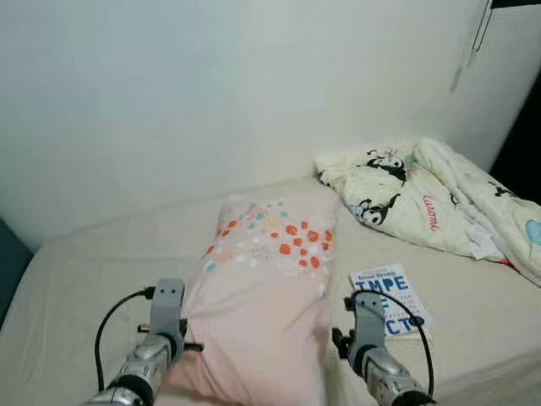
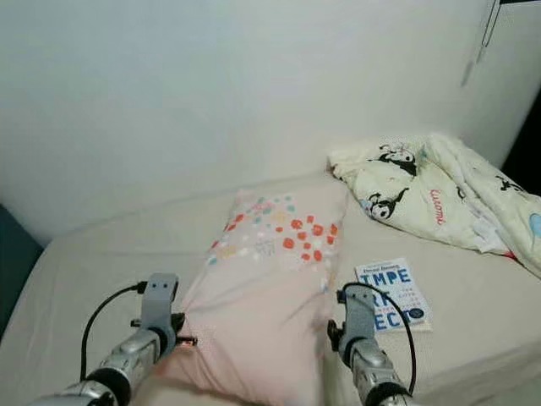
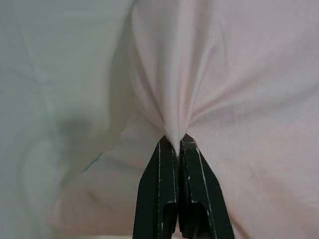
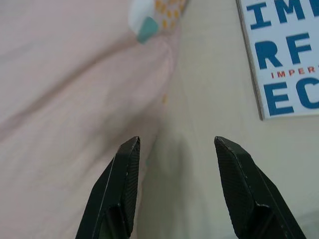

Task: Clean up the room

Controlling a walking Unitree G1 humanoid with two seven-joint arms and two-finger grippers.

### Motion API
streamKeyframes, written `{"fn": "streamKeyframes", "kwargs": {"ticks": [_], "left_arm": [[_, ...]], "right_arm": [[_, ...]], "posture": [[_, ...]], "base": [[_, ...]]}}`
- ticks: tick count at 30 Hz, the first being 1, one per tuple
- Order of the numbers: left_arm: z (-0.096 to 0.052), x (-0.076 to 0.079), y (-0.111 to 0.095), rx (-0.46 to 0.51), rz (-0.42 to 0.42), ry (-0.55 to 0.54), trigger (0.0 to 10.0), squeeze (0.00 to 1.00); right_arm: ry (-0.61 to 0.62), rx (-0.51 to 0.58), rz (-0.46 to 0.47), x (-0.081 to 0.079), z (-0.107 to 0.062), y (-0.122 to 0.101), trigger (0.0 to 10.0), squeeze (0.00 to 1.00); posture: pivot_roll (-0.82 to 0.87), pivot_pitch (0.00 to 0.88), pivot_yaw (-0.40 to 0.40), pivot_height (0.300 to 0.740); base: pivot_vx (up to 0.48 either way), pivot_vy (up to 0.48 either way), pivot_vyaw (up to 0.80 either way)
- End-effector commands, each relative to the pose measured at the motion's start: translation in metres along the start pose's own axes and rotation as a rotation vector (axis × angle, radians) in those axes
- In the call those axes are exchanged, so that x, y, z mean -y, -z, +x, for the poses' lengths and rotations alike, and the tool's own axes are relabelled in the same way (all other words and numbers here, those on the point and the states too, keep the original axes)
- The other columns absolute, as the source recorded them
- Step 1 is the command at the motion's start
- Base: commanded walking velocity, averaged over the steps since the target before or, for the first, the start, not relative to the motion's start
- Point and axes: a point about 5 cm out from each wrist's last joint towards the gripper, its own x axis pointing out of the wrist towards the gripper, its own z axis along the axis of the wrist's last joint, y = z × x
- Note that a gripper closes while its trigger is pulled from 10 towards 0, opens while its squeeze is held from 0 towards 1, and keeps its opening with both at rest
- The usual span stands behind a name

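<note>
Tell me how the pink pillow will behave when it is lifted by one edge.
The pillow is probably soft and floppy: its fabric bunches where the left gripper pinches it. Held by one edge, it would likely sag. It looks light for its bulk.

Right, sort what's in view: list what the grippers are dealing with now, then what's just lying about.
In hand:
- pink pillow, its cloth pinched by the shut left gripper
- right gripper, open, at the pillow's other edge, over the bed sheet

Lying about:
- blue and white book, flat on the bed beside the pillow
- cartoon-print blanket, crumpled by the wall
</note>
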Motion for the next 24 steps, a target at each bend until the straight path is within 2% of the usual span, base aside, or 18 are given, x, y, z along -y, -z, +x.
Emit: {"fn": "streamKeyframes", "kwargs": {"ticks": [1, 3, 11, 16, 24], "left_arm": [[-0.005, -0.008, 0.018, -0.06, -0.025, -0.043, 10.0, 0.0], [-0.006, -0.01, 0.022, -0.07, -0.044, -0.055, 10.0, 0.0], [-0.008, -0.012, 0.026, -0.073, -0.051, -0.064, 10.0, 0.0], [-0.007, -0.013, 0.023, -0.061, -0.062, -0.067, 10.0, 0.0], [-0.003, -0.014, 0.006, 0.001, -0.113, -0.069, 10.0, 0.0]], "right_arm": [[0.002, -0.062, -0.006, -0.001, -0.003, 0.016, 10.0, 0.0], [0.002, -0.084, -0.013, -0.001, -0.005, 0.024, 10.0, 0.0], [-0.005, -0.079, -0.003, -0.003, -0.005, 0.025, 10.0, 0.0], [-0.006, -0.06, 0.005, -0.004, -0.004, 0.02, 10.0, 0.0], [-0.015, -0.016, 0.014, -0.005, -0.002, 0.011, 10.0, 0.0]], "posture": [[-0.09, 0.0, 0.053, 0.74], [-0.08, 0.0, 0.048, 0.74], [-0.08, 0.0, 0.047, 0.74], [-0.08, 0.0, 0.047, 0.74], [-0.08, 0.0, 0.05, 0.74]], "base": [[0.0, 0.0, 0.79], [0.0, 0.0, 0.79], [0.0, 0.0, 0.79], [0.0, 0.0, 0.79], [0.0, 0.0, 0.79]]}}
